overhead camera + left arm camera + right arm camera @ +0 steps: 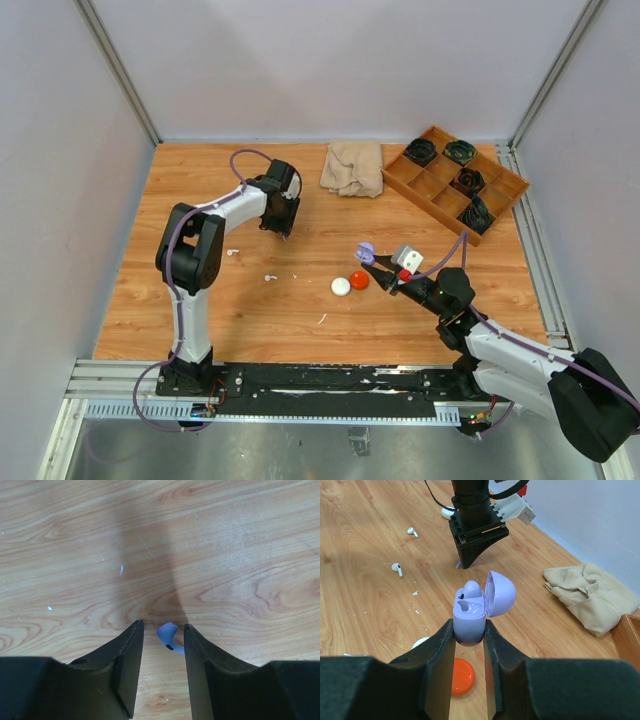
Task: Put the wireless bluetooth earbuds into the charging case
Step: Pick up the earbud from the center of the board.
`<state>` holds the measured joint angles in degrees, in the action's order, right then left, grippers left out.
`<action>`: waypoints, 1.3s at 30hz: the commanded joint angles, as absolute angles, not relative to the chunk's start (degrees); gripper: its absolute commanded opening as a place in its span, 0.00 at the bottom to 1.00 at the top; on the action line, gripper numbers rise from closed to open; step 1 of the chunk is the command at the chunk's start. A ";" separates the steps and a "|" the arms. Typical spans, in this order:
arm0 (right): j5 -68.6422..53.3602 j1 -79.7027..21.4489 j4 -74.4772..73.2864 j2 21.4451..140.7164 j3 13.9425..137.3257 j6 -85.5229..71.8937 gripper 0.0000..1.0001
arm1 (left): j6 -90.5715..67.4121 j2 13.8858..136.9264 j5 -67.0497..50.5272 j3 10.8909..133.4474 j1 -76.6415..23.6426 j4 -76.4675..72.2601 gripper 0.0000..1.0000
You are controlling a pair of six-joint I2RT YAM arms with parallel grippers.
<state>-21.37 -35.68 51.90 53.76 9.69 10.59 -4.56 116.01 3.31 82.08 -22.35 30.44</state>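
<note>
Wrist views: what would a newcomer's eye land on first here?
First, the open purple case pinched in the right gripper, one earbud seated in it, held above the table right of centre. Next, the purple earbud lying on the table between the open jaws of the left gripper, left of centre. Two white earbuds lie loose near the left arm.

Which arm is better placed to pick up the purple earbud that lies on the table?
Left. The left gripper stands open over the purple earbud, one finger on each side. The right gripper is shut on the open purple case.
</note>
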 commanded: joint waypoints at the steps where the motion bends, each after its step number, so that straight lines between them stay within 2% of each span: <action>1: -21.62 -37.27 52.38 53.43 11.25 11.78 0.01 | -5.57 118.25 3.21 82.89 -23.10 32.01 0.43; 22: -21.53 -37.29 51.59 53.00 11.51 11.80 0.01 | -9.52 119.93 2.89 85.26 -24.61 34.63 0.35; 29: -21.61 -37.33 51.52 52.95 11.59 11.76 0.01 | -9.62 120.97 4.85 85.45 -25.03 35.73 0.29; 39: -21.79 -37.32 51.58 52.72 11.59 11.52 0.01 | -10.27 120.83 5.42 85.23 -25.76 36.79 0.25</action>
